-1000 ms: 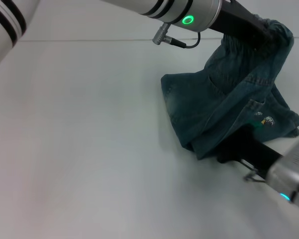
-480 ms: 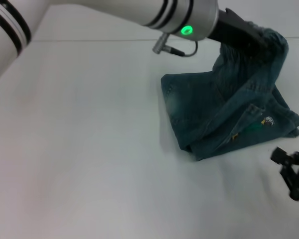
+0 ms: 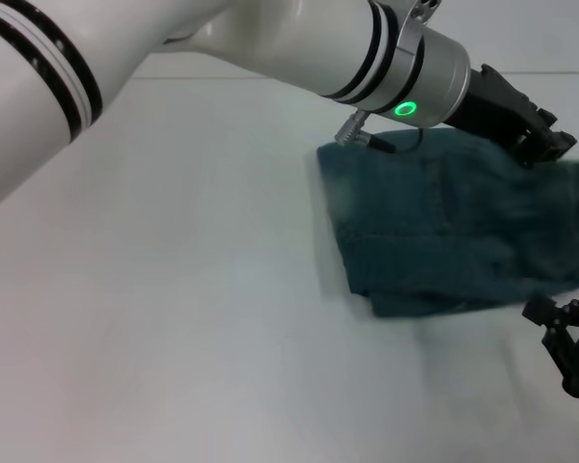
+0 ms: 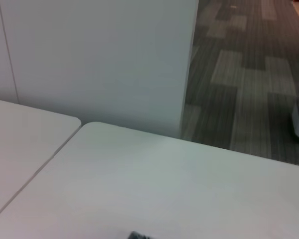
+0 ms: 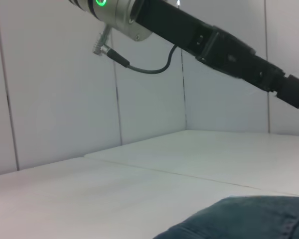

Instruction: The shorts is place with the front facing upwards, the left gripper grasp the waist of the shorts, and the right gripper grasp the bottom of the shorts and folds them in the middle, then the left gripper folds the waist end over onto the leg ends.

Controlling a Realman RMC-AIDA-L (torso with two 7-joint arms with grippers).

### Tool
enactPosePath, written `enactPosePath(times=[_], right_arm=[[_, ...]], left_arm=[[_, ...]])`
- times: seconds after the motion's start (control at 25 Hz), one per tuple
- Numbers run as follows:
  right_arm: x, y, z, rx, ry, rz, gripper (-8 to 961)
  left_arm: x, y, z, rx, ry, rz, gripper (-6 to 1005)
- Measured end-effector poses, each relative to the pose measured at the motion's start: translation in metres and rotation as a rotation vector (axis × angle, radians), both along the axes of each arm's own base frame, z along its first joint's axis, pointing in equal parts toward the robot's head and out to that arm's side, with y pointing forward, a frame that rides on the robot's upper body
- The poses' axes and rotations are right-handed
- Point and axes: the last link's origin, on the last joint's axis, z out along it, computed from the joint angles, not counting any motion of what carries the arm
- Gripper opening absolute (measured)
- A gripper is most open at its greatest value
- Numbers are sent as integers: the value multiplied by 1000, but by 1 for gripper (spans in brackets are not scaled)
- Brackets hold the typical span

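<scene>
The shorts point(image 3: 444, 227) lie flat on the white table point(image 3: 174, 318), folded into a compact blue-green denim block; their near edge also shows in the right wrist view as shorts point(image 5: 239, 219). My left gripper point(image 3: 542, 145), on the silver wrist with the green light, hovers just above the far right side of the shorts, open, and no cloth hangs from it. From the right wrist view the left gripper point(image 5: 284, 87) is in the air above the denim. My right gripper point(image 3: 552, 316) stands open on the table just off the shorts' near right corner, holding nothing. Waist and leg ends are blurred.
The left wrist view holds the table top point(image 4: 164, 184), a white wall panel point(image 4: 99, 59) and carpeted floor point(image 4: 249, 74) beyond the table edge. Bare table stretches to the left of the shorts.
The left gripper swung the raised waist end down and to the right, and the shorts dropped flat out of its grasp. The right gripper has moved off the shorts to the right.
</scene>
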Motion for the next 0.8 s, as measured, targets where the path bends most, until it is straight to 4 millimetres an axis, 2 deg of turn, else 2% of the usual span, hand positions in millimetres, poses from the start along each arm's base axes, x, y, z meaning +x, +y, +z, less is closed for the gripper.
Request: enactPosePath(times=[0.28, 0.4, 0.6, 0.8], right_arm=[[-2, 3, -1, -21, 14, 1, -2], [-2, 5, 3, -33, 20, -4, -2], [-1, 9, 13, -75, 12, -8, -2], [-1, 12, 22, -150, -1, -23, 17]], left_arm=[[-4, 2, 3, 7, 1, -5, 345], [-19, 5, 12, 2, -8, -6, 432], [-65, 6, 46, -21, -82, 7, 610], [-129, -10, 80, -16, -169, 46, 808]])
